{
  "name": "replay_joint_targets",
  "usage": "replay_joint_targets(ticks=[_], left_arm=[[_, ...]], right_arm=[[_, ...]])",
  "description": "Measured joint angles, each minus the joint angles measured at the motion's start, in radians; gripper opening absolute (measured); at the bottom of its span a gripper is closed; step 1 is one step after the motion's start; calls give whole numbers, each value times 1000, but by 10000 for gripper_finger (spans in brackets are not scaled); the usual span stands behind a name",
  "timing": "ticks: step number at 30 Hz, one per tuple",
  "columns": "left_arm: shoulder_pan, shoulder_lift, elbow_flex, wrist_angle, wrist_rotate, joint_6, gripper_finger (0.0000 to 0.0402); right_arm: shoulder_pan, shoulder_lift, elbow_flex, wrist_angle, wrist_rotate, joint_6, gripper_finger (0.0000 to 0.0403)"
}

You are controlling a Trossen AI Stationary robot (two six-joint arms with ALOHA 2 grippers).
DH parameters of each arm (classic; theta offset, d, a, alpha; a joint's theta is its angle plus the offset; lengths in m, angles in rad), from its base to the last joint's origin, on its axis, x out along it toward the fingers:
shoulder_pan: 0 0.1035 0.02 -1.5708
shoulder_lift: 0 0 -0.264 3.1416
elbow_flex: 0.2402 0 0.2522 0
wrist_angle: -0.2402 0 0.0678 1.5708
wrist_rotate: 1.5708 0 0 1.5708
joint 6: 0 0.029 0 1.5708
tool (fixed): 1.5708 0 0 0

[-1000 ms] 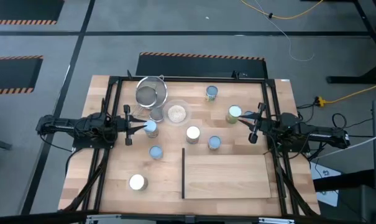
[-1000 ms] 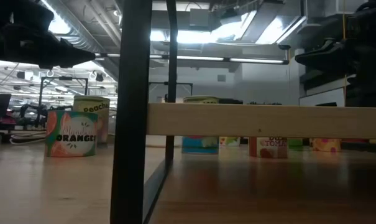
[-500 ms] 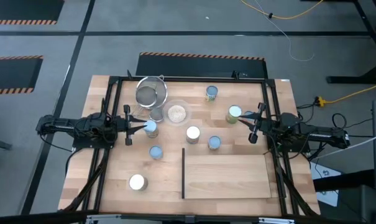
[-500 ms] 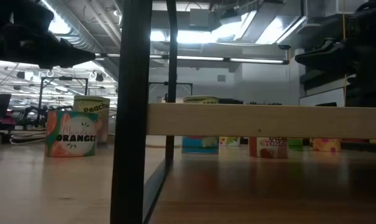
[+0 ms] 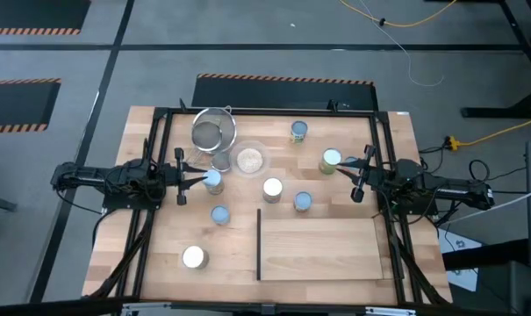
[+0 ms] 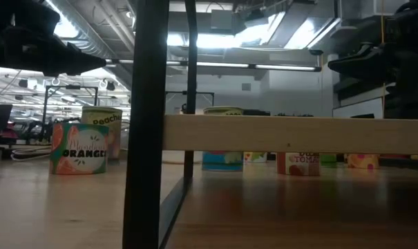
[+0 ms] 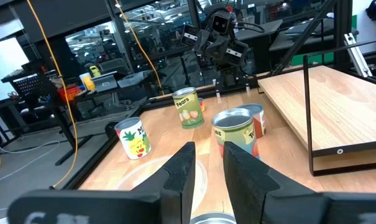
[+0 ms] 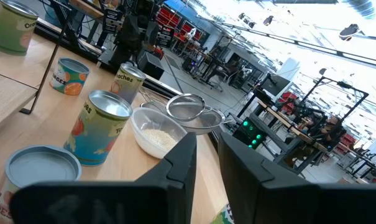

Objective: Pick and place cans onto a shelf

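1. Left gripper (image 5: 195, 178) sits at the blue-top can (image 5: 213, 181), tips well above it. It is free, not clamped on the can.
2. Right gripper (image 5: 353, 178) waits near the silver-top can (image 5: 332, 159). It is empty too.
3. The shelf (image 5: 322, 250) is bare. All the cans are on the table, e.g. (image 5: 219, 214), (image 5: 272, 188), (image 5: 304, 201), (image 5: 193, 256).
4. Risk: the blue-top can is crowded by the strainer (image 5: 212, 132) and the grain bowl (image 5: 250, 159). A sloppy lift or swing would likely clip them and spill grain.
5. Risk: the shelf's dark upright edge (image 5: 259, 246) faces the left arm. Carried too low, the can probably hits it and slips or tips.
6. Versus the earlier frames: no change. Both arms and every can are in the same spots.
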Motion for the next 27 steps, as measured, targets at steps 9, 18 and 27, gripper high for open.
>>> replay_joint_targets(ticks=[9,18,27], left_arm=[[0,0,0,0,0,0,76],[0,0,0,31,-13,-6,76],[0,0,0,160,-170,-160,107]], right_arm=[[0,0,0,0,0,0,73],[0,0,0,0,0,0,73],[0,0,0,0,0,0,73]])
